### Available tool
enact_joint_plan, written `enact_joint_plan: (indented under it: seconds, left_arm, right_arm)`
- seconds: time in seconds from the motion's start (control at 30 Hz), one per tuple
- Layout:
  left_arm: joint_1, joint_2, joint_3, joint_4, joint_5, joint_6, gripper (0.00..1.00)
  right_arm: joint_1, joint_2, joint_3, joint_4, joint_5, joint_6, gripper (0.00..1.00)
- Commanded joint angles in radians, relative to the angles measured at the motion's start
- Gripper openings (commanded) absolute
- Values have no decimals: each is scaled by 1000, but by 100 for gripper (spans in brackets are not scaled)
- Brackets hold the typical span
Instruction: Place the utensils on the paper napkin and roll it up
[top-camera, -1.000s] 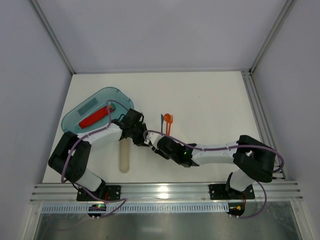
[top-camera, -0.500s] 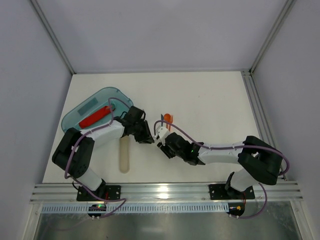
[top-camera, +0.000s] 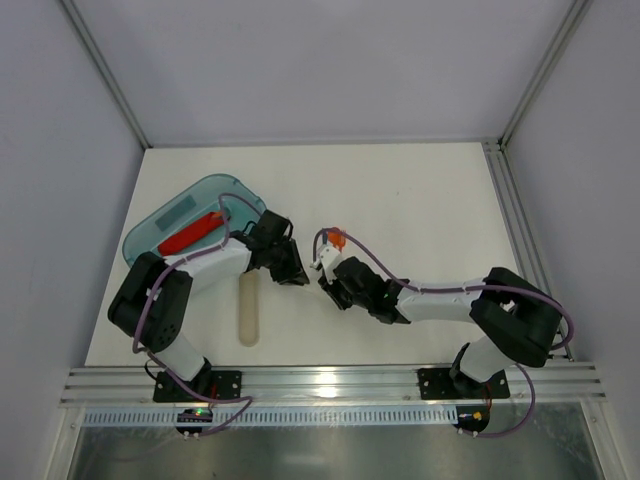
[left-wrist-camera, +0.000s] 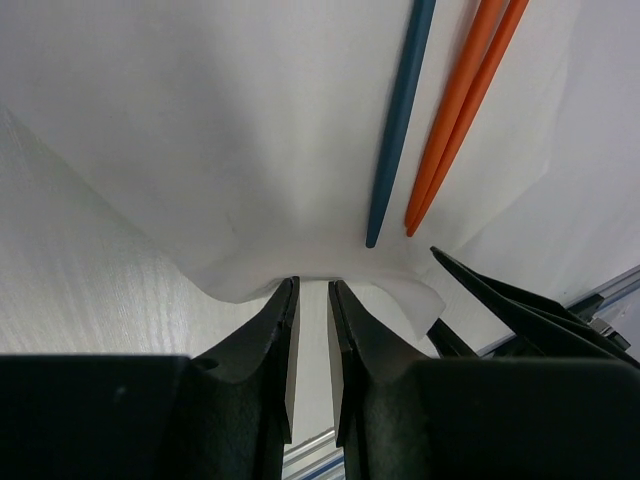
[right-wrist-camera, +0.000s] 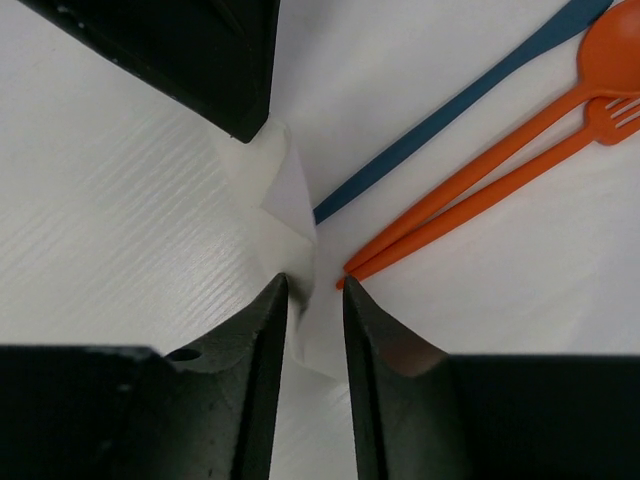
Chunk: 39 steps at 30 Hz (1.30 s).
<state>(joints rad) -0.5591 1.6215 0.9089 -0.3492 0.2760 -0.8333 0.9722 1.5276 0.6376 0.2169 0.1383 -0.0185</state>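
Stands shifted rightward since a second ago, pinching the napkin's (left-wrist-camera: 200, 130) lifted near edge in left gripper, fingers (left-wrist-camera: 265, 350) nearly shut on the paper, right gripper still closing at it (utensils (left-wrist-camera: 460, 100), blue and orange, already lying on it), placing seemingly done, rolling barely begun.

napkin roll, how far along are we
Done: the blue utensil, orange spoon and orange fork lie on the napkin. In hand: the left gripper pinches its near edge, which is lifted there; the right gripper is still closing at it. Left: the rolling itself; the sheet is otherwise flat.
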Motion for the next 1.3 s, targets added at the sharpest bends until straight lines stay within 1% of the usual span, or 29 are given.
enact_joint_plan:
  seconds: [0.0, 0.07, 0.17, 0.23, 0.37, 0.57, 0.67, 0.8, 0.83, 0.93, 1.07, 1.27]
  left_arm:
    - [-4, -9, 33, 16, -15, 3, 21]
    - [-5, -17, 36, 22, -14, 5, 21]
    - [-15, -17, 44, 19, -8, 8, 21]
    - [-24, -15, 48, 24, -4, 8, 22]
    - [-41, -8, 58, 39, 8, 0, 21]
    - [-56, 21, 77, 70, 11, -10, 22]
    - [-58, 41, 88, 90, 20, -16, 21]
    - [-58, 63, 105, 99, 26, -15, 21]
    - [-58, 66, 111, 101, 25, -15, 21]
    - [-58, 92, 122, 102, 28, -13, 21]
    - [-58, 112, 134, 108, 37, -18, 21]
    - [-61, 112, 136, 102, 35, -27, 21]
  right_arm:
    - [-9, 8, 28, 65, -22, 17, 29]
    - [-12, 5, 36, 67, -19, 17, 23]
    - [-18, 16, 53, 53, -16, 17, 22]
    - [-18, 22, 59, 52, -3, 15, 24]
    - [-20, 13, 57, 56, 18, 15, 29]
    - [-21, 13, 53, 61, 24, 61, 30]
    - [-21, -6, 39, 58, 21, 84, 32]
    - [-23, -64, 8, 42, 47, 142, 37]
    - [-29, -88, 4, 32, 41, 158, 40]
    - [-35, -136, -12, 12, 6, 219, 43]
    - [-41, -240, -81, 61, -40, 265, 45]
    - [-87, -296, -115, 50, -78, 314, 46]
